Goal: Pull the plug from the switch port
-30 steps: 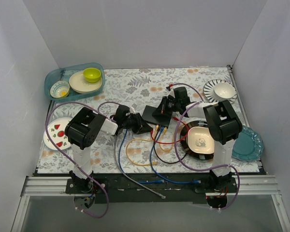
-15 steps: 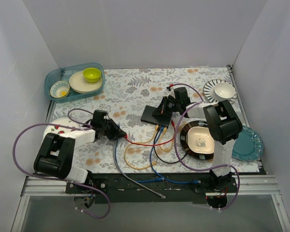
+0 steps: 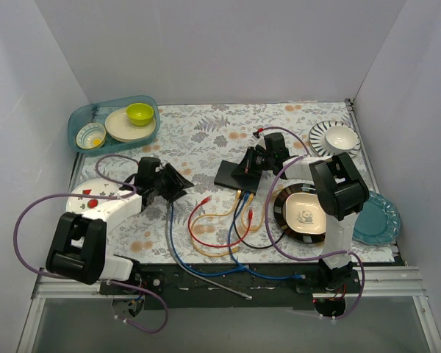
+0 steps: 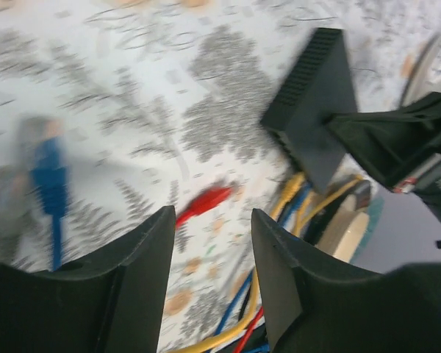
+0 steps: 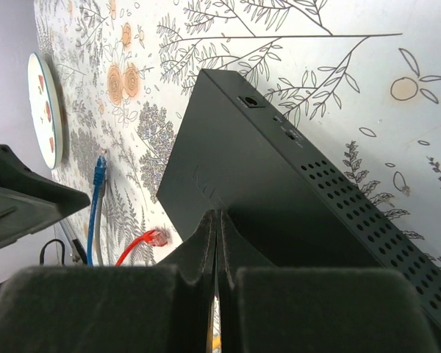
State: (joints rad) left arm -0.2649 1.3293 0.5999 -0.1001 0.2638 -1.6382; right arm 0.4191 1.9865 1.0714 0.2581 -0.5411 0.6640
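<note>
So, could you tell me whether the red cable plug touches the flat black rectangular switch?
Apart. The left wrist view shows the red plug lying on the cloth, with bare cloth between it and the switch.

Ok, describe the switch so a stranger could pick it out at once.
On the floral tablecloth, look near the centre, left of the black-rimmed panda plate. The switch is the flat black box under the right hand, with coloured cables leaving its near edge. Alone among round dishes, it is rectangular and matte.
</note>
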